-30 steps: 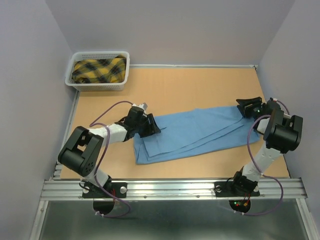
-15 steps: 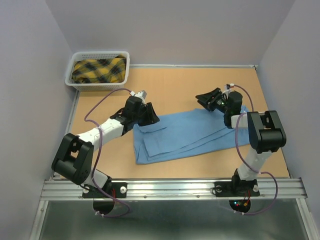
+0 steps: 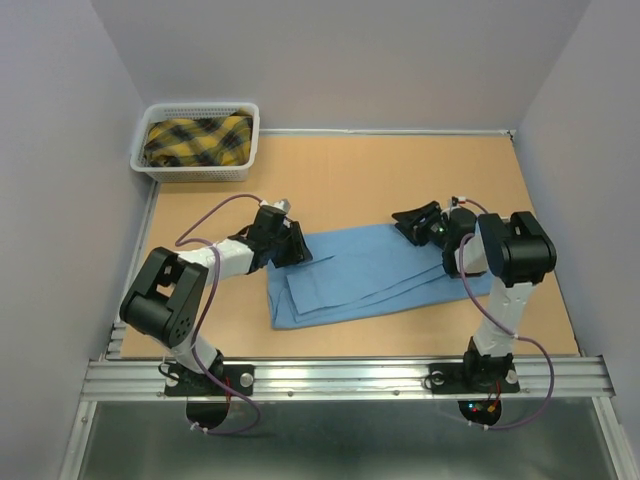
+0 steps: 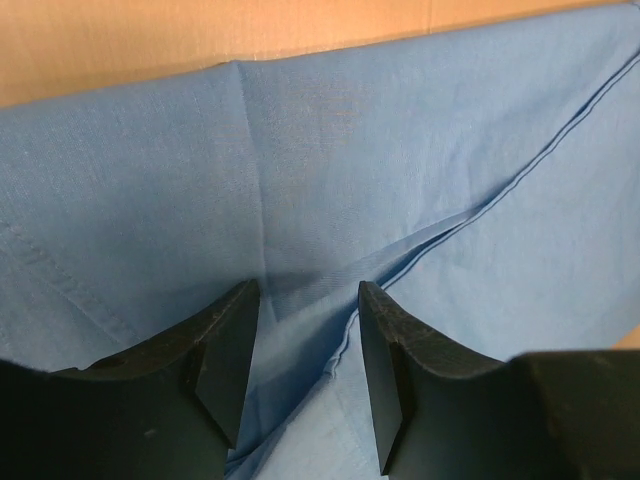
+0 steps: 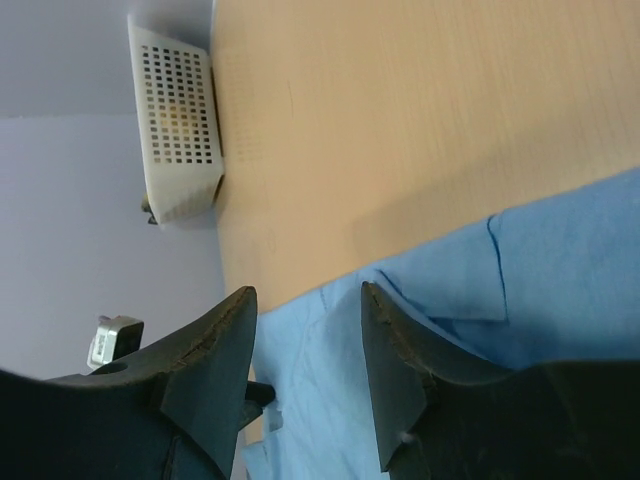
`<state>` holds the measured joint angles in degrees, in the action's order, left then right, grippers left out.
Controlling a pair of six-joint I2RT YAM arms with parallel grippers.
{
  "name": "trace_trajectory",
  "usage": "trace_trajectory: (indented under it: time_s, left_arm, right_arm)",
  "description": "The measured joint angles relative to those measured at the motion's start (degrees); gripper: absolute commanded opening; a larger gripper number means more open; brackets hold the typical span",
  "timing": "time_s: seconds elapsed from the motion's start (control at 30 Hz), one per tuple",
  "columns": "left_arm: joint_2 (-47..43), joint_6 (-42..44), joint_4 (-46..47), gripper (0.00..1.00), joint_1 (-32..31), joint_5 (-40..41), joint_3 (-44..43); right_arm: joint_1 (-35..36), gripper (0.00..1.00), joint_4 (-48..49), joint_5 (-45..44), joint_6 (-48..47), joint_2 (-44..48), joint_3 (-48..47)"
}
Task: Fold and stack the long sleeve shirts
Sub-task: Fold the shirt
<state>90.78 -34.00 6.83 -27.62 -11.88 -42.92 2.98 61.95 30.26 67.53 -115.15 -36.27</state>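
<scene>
Near edge: both arm bases on the rail. The light blue shirt [image 3: 380,270] is folded into a long strip lying flat across the middle of the worktop [image 3: 380,170]. Its left end is wider and closer to the near edge, and the strip angles away toward the right edge. Layer edges sit staggered along the near side. The left claw [image 3: 298,246] is low over the far-left corner of the strip. In the wrist view its fingers [image 4: 225,350] are part open with a clear gap, and a folded seam of the shirt runs diagonally up through that gap. The cloth sits between the jaws but isn't pinched. I can't tell if the tips actually touch the fabric. The right claw [image 3: 413,221] is at the strip's far edge, right of centre, pointing left. Its jaws are about half apart with nothing between them and nothing gripped. Its wrist view shows bare worktop and the shirt edge past the fingers [image 5: 205,360]. Can't tell whether it touches the cloth. Far-left corner: a white perforated basket [image 3: 200,173] holding a yellow-and-black plaid cloth [image 3: 195,140], well apart from the shirt and both claws.
</scene>
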Motion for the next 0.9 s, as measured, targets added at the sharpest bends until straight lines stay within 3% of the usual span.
trace_trajectory:
  time_s: [0.27,0.63,0.9]
  left_arm:
    - [-0.31,-1.29,2.49,0.55,0.76,-0.35,1.62]
    - [-0.55,-3.5,5.53,0.54,2.01,-1.66,3.41]
    - [-2.69,-5.6,7.89,0.52,4.81,-3.34,6.84]
  right_arm:
    - [-7.93,0.52,2.34,0.22,0.44,9.57,4.26]
    - [-12.26,0.52,4.72,0.28,0.57,3.91,10.08]
    - [-20.5,0.52,6.97,3.06,0.68,5.03,12.28]
